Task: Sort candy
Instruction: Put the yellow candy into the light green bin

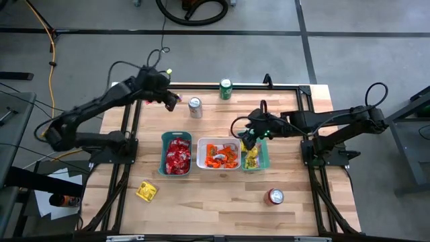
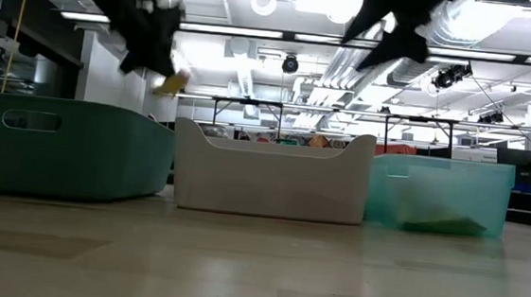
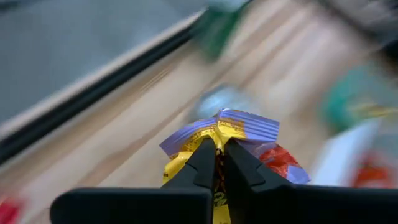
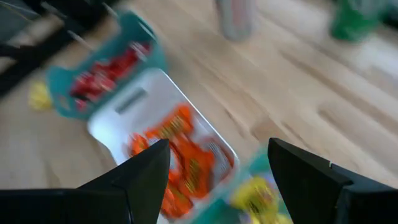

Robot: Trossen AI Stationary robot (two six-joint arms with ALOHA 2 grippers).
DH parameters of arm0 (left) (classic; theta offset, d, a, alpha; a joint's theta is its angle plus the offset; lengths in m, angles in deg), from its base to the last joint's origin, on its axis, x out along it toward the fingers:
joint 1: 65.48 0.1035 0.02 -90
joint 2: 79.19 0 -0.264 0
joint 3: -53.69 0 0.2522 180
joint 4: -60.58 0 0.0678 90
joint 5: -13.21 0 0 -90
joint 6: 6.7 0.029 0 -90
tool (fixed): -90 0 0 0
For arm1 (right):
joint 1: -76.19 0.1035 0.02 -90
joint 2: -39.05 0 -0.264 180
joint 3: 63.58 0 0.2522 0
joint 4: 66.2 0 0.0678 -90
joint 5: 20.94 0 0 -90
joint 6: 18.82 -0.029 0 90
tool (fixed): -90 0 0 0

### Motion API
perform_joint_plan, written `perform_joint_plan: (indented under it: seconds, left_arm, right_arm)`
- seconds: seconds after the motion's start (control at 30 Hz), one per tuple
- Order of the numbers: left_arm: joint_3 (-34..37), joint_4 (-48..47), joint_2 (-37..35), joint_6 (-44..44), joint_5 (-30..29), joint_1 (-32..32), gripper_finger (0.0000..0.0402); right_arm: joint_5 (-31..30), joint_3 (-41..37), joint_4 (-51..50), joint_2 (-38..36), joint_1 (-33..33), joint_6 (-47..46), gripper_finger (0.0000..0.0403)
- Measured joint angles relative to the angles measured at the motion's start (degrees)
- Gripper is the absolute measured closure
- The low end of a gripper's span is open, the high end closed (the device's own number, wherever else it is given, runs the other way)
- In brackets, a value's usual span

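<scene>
My left gripper (image 1: 173, 98) hangs over the table's far left part, beside the silver can (image 1: 195, 107), shut on a yellow candy packet (image 3: 219, 132) with a purple crimped end. My right gripper (image 1: 252, 136) hovers open over the light teal tray (image 1: 263, 158) of yellow candy, with nothing between its fingers (image 4: 146, 171). The dark teal tray (image 1: 164, 153) holds red candy, and the white tray (image 1: 201, 154) holds orange candy. One more yellow packet (image 1: 146, 191) lies flat on the table at the near left. My left gripper pinches the yellow packet between its two fingers (image 3: 202, 167), just below the purple crimped end (image 3: 249, 126), which fans out past the fingertips. The fingers slant down toward the table. The packet (image 2: 170, 84) is lifted clear of the table.
A green can (image 1: 226, 89) stands at the far edge and a red can (image 1: 275, 196) at the near right. The three trays stand side by side in the table's middle. Bare wood lies between the trays and the near edge.
</scene>
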Motion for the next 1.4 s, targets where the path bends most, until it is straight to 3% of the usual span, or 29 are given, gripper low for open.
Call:
perform_joint_plan:
  seconds: [0.13, 0.27, 0.47, 0.6, 0.73, 1.13, 1.27, 1.4]
  left_arm:
    - [0.0, 6.4, -6.5, -2.6, 1.8, -8.4, 0.0401]
    - [0.0, 10.2, -8.5, -3.4, -3.9, -19.6, 0.0401]
    - [0.0, 16.8, -4.8, 1.3, -16.8, -34.9, 0.0401]
    - [-0.1, 23.1, -0.8, 8.2, -19.4, -40.6, 0.0401]
    - [-0.1, 26.4, 2.5, 12.0, -19.9, -43.1, 0.0401]
    - [-0.1, 34.4, 7.1, 11.7, -20.9, -43.6, 0.0401]
    - [-0.1, 35.1, 7.1, 11.5, -20.8, -43.7, 0.0399]
    - [-0.1, 35.4, 6.8, 11.0, -20.7, -43.7, 0.0392]
  right_arm:
    - [0.0, 0.0, 12.4, 0.0, 0.0, 6.5, 0.0137]
    - [0.1, 0.0, 24.8, 0.3, -0.1, 10.9, 0.0137]
    - [1.5, 0.0, 37.2, 4.5, -0.2, 20.1, 0.0137]
    - [1.6, 0.0, 41.1, 8.9, -0.2, 21.9, 0.0137]
    - [1.6, 0.0, 42.4, 11.4, -0.1, 21.9, 0.0137]
    - [4.1, 0.0, 41.9, 12.4, 0.9, 23.2, 0.0144]
    - [2.5, 0.1, 39.9, 12.4, 0.7, 21.4, 0.018]
    - [3.1, 0.1, 39.7, 12.4, 0.7, 21.3, 0.0257]
